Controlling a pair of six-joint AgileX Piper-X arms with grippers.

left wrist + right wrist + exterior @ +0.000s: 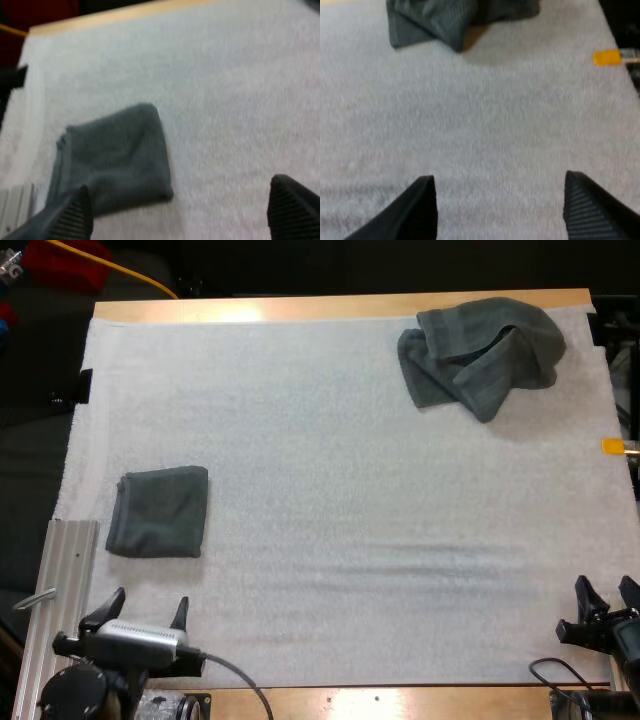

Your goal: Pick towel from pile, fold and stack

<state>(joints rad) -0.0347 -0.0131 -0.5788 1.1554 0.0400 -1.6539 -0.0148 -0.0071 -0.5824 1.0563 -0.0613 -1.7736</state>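
A crumpled dark grey-green towel lies at the far right of the white mat; the right wrist view catches its near edge. A folded towel rests flat at the mat's left side, and it lies just ahead of my left fingers. My left gripper hovers open near the front left edge, a little short of the folded towel. At the front right corner my right gripper is open too, far from the crumpled towel, with bare mat between its fingers.
A ribbed metal rail runs along the mat's front left edge, beside my left arm. The wooden table rim borders the far side. Bare mat spreads across the middle between the two towels.
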